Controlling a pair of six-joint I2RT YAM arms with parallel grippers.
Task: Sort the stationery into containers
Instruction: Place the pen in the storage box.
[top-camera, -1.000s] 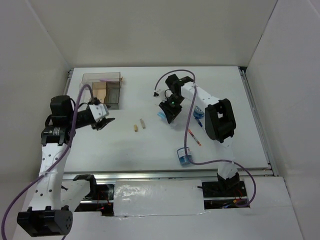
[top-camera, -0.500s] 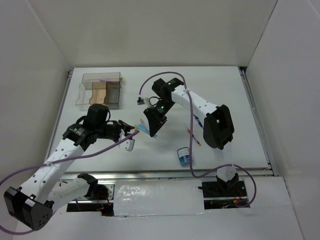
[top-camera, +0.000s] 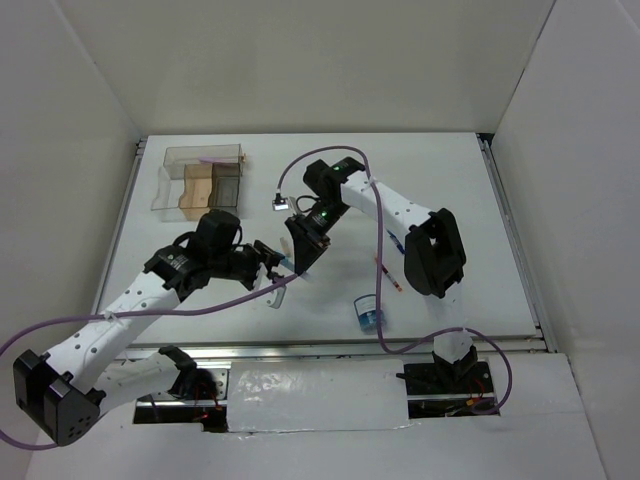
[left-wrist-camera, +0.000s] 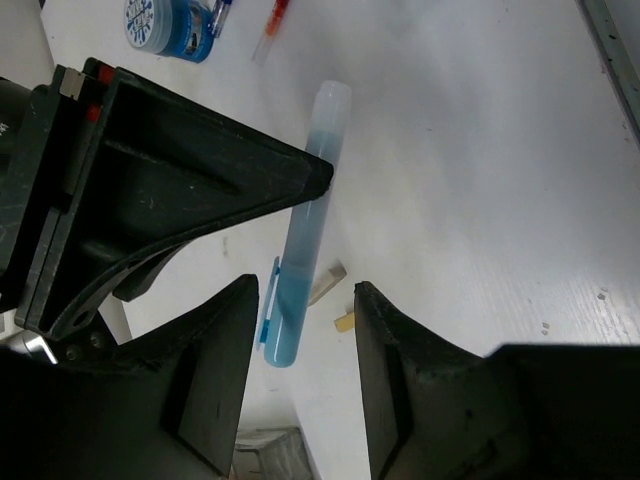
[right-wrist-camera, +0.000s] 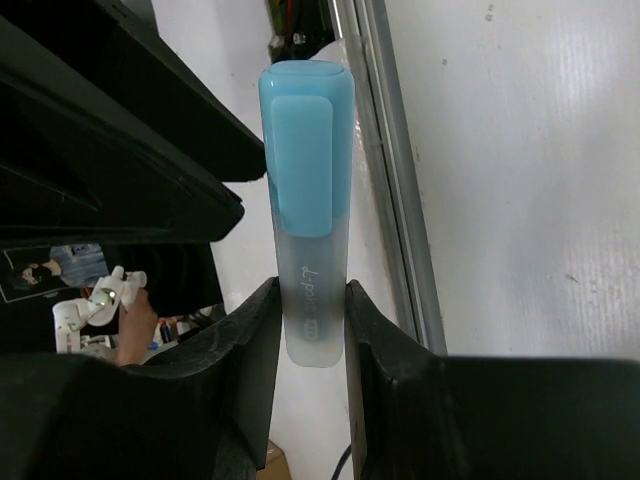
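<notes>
Left pincer (left-wrist-camera: 305, 292) now nearer, half-open astride pale-blue bar (left-wrist-camera: 303, 240) in right pincer (right-wrist-camera: 312, 295)

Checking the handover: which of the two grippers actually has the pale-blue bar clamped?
The right gripper: its fingers press against both sides of the pale-blue bar. The left gripper only straddles the bar's end, with gaps showing on either side.

The pale-blue bar (right-wrist-camera: 310, 230) is smooth plastic (frosted, faintly glossy).
</notes>
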